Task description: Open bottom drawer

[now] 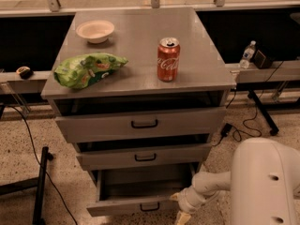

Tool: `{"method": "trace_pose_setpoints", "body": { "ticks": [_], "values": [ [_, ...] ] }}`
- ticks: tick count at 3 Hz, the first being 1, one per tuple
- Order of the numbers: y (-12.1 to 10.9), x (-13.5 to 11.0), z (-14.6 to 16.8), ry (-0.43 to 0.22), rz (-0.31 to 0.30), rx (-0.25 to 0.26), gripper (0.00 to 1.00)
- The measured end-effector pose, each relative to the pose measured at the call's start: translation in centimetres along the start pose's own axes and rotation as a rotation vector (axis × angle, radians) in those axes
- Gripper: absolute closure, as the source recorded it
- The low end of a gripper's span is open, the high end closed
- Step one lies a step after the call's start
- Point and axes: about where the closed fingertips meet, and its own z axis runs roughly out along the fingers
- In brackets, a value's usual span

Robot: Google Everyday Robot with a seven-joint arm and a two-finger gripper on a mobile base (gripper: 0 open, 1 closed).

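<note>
Bottom drawer (126,204) stands pulled out under the counter (197,74). Pincer (179,208) sits at its right front corner; it is open. Risk: an off-centre pull there may slip or skew it.

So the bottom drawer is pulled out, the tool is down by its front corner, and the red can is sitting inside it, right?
Not quite: the camera view shows the red can standing on the cabinet top, not in the bottom drawer. The drawer is pulled out, with the tool by its front corner.
</note>
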Motion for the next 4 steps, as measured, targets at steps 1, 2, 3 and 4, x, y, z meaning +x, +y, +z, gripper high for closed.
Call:
{"method": "trace_pose_setpoints", "body": {
  "ticks": [1, 2, 3, 4],
  "values": [
    [-0.5, -1.5, -2.7, -0.058, -0.038, 0.049, 0.23],
    [-3.4, -2.8, -4.9, -0.089, -0.093, 0.115, 0.24],
    [-7.0, -3.0, -4.6, -0.113, -0.070, 0.187, 0.41],
    [-10.3, -2.8, -2.5, -0.143, -0.021, 0.225, 0.65]
  ]
}}
